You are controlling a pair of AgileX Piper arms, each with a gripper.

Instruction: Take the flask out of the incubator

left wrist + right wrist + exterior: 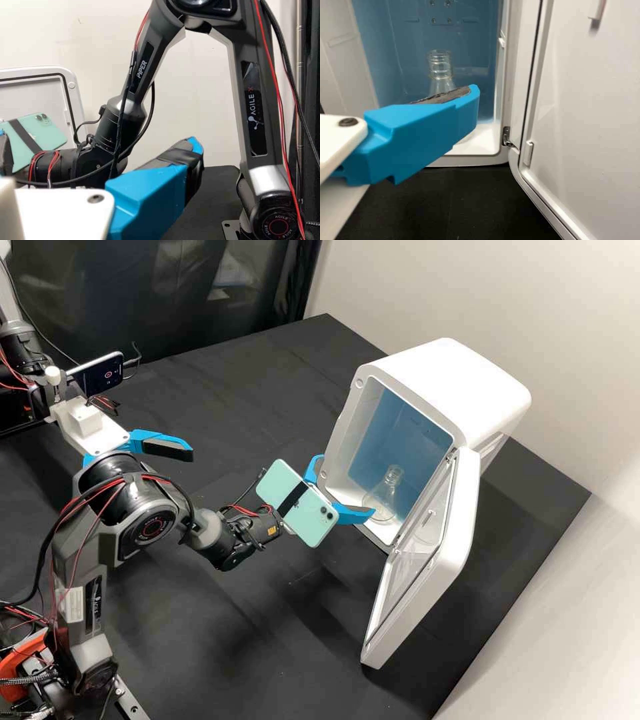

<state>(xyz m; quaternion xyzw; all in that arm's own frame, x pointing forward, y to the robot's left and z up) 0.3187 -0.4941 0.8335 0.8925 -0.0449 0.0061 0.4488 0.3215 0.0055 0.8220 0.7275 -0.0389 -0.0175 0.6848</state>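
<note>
The clear glass flask [390,493] stands upright on the floor of the white incubator [467,393], whose inside is blue and whose door [420,560] hangs wide open. My right gripper [337,493] is open at the incubator's mouth, one blue finger low at the front lip and the other by the side wall, just short of the flask. In the right wrist view the flask [440,75] rises behind one blue finger [420,130]. My left gripper [147,457] is open, far back at the bench's left with nothing in it; one of its fingers [155,195] shows in the left wrist view.
A mint phone [297,503] is strapped to the right wrist. Another phone [100,377] sits on the left arm. The open door [590,125] stands close beside the right gripper. The black bench [253,393] ends near the incubator's right; a pale wall lies behind it.
</note>
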